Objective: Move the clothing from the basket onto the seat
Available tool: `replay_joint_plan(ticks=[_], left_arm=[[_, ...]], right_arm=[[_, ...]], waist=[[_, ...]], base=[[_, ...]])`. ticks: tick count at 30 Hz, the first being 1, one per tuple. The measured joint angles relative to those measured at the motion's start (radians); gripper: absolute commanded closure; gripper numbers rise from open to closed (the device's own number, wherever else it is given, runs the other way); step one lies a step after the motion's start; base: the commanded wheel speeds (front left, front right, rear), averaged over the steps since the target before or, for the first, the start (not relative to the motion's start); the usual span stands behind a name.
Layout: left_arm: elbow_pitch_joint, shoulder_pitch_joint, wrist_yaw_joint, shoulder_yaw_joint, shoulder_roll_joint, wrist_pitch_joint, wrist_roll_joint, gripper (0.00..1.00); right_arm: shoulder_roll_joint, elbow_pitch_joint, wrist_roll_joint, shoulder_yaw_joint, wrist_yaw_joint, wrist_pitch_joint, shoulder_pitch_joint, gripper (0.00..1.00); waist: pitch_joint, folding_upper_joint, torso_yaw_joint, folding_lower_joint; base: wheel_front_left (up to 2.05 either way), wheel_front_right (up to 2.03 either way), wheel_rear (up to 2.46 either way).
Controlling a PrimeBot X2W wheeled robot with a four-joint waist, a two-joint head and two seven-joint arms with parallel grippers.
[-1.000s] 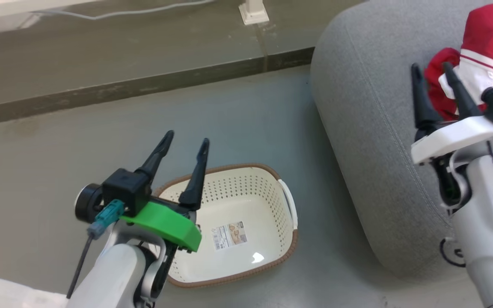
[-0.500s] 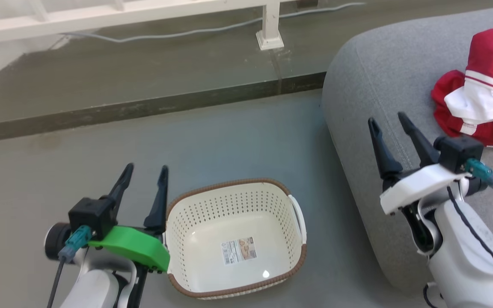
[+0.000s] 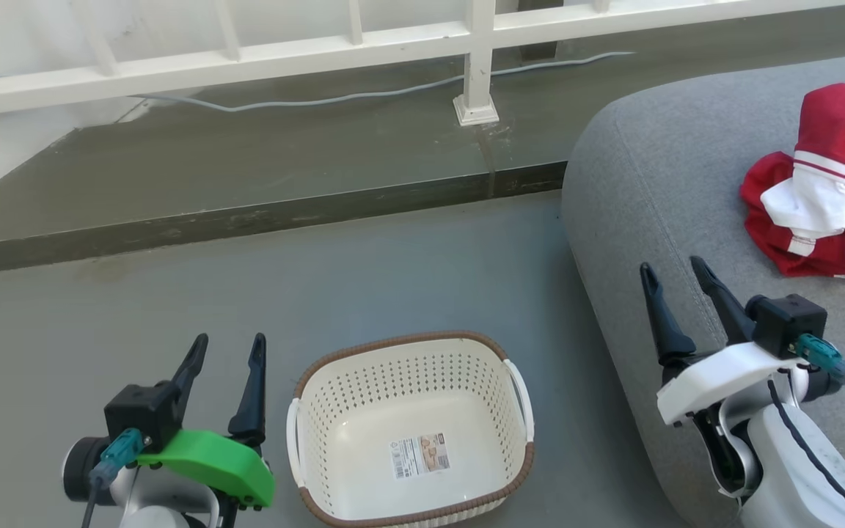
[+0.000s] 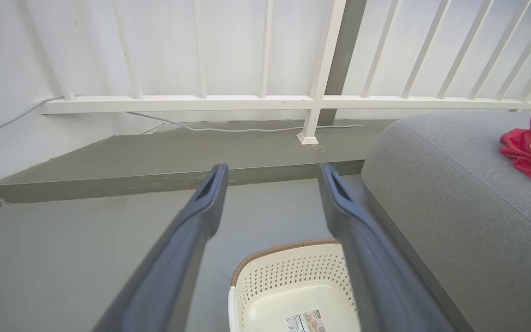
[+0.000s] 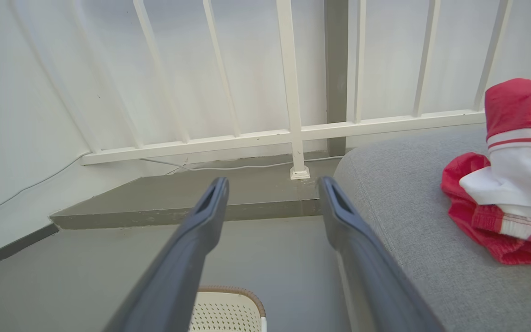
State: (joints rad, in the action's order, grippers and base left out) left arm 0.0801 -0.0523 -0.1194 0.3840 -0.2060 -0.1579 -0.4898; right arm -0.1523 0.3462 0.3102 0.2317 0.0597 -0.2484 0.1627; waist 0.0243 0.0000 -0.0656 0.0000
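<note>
Clothing, red with white trim: lies bunched on the grey seat, well apart from the basket. Basket, cream, perforated, brown-rimmed: stands on the grey floor beside the seat, printed label on its bottom. Left gripper: fingers spread, holding nothing, just left of the basket. Right gripper: fingers spread, holding nothing, over the seat's edge, apart from the clothing.

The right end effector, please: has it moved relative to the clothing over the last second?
Yes. Although the head view itself shifted, the right end effector has drawn back from the clothing, down and left toward the edge of the seat.
</note>
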Motion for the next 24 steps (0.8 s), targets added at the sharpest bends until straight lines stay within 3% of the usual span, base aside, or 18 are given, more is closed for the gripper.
replay_joint_plan(ticks=[24], left_arm=[[-0.028,0.049,-0.005,-0.059,0.029,-0.011,0.021,0.00]], right_arm=[[-0.012,-0.152,-0.002,0.001,-0.036,0.053,-0.076,0.00]], waist=[[-0.011,0.0000,0.012,0.0000]], base=[[0.00,0.00,0.00]])
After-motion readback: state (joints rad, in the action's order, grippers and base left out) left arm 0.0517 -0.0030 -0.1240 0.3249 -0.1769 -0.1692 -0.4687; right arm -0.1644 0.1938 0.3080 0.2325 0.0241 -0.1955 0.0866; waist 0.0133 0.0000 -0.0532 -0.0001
